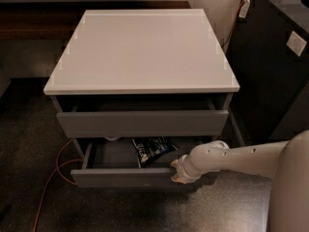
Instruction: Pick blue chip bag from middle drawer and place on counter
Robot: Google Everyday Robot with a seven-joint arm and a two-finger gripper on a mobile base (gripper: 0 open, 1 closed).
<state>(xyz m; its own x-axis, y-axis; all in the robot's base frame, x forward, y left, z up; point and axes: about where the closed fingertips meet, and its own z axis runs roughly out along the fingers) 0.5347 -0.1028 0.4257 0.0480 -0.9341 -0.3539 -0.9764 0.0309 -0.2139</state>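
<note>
Gripper (176, 171), grip state we could not tell, sat at the front edge of the middle drawer (120, 178); blue chip bag (153, 149) lay inside, at its 10 o'clock, long axis roughly 9-to-3.

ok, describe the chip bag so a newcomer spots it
Under the pale counter, look in the lower pulled-out drawer. The blue chip bag lies left of the end effector at its front: crinkled navy, white lettering, unlike the round white dome.

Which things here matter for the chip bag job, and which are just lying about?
Job: chip bag; open middle drawer holding it; counter; gripper at the drawer front.
Lying about: upper drawer; orange cable; black cabinet.
</note>
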